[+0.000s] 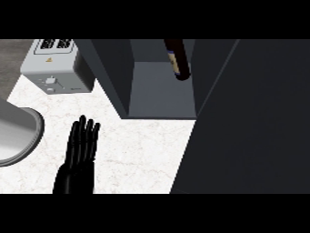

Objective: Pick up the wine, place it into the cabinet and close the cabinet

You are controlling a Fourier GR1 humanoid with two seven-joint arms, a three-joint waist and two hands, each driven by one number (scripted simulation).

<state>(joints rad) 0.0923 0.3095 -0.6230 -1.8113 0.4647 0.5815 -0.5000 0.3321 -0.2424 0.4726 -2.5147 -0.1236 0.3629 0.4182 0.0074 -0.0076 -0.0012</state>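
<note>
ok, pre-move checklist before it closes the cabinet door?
1. Wine bottle inside the cabinet: ok, it stands at the back right of the open compartment.
2. Bottle released: ok, no hand touches it.
3. Cabinet door open: ok, the big dark panel at right, not yet shut.
4. Left hand clear of the opening: ok, fingers straight, over the counter.
5. Right hand position: cannot tell, it shows nowhere in the head view.
6. Toaster out of the door's swing: ok, it sits left of the cabinet.
</note>
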